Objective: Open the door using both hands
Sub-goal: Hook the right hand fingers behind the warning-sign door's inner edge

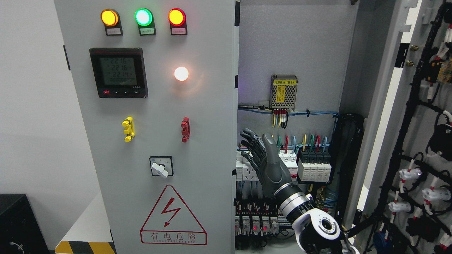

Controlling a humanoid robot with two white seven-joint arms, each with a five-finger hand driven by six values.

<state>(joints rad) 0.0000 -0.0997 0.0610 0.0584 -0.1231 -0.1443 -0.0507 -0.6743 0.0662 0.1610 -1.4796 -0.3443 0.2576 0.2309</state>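
Observation:
A grey electrical cabinet fills the head view. Its left door (159,116) faces me, carrying four lit lamps, a meter (118,72), a rotary switch (161,166) and a red warning triangle. The right door (420,141) is swung wide open, its inner side covered with black wiring. My right hand (259,155) rises from the lower right into the opening, fingers extended and holding nothing. Its fingertips (247,135) are just right of the left door's free edge (236,148); I cannot tell if they touch it. The left hand is out of view.
Inside the cabinet are a perforated power supply (283,92), coloured wires and rows of breakers (312,165) right behind the hand. A black box (17,222) and a yellow-black striped plinth (84,247) sit at the lower left.

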